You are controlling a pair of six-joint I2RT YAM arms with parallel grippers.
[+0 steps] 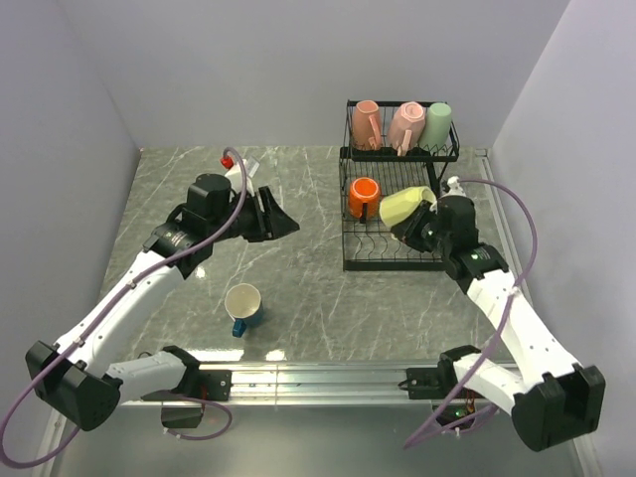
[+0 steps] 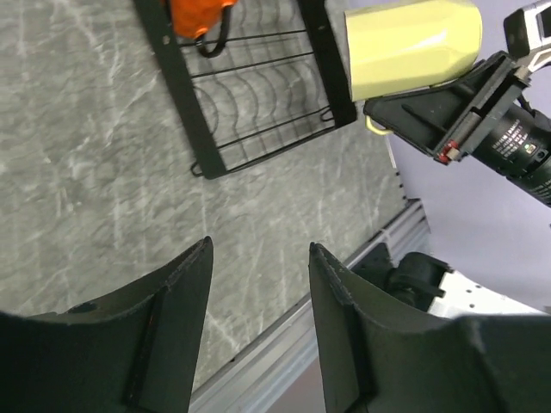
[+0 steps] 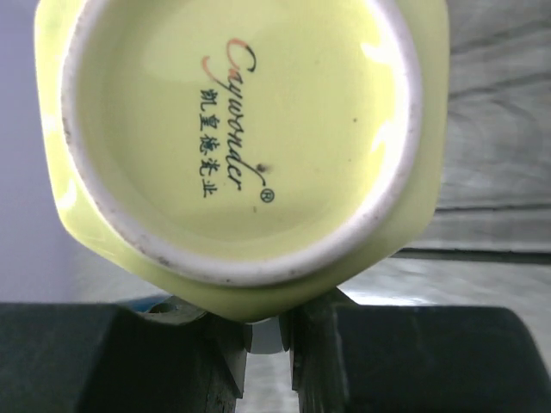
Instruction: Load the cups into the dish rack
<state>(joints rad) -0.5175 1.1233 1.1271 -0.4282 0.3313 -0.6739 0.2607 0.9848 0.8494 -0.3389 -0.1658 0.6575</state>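
Holding the pale yellow mug (image 1: 405,205) are the right jaws, pinched narrow on it at the handle side, with its base facing the right wrist camera. We see it tipped on its side over the lower shelf of the black wire dish rack (image 1: 388,262), just beside the orange mug (image 1: 364,197) on that shelf. We cannot tell if the yellow one touches the wires. The upper basket (image 1: 397,155) carries one pink mug (image 1: 366,124), a second pink mug (image 1: 405,127) and a pale green mug (image 1: 438,124) in a row. The blue mug (image 1: 244,304) stands upright on the table (image 1: 298,268), mouth up, near the arm bases and well apart from the rack. We mark the left jaws partly open and empty — hovering over the table left of the rack, pointed toward it.
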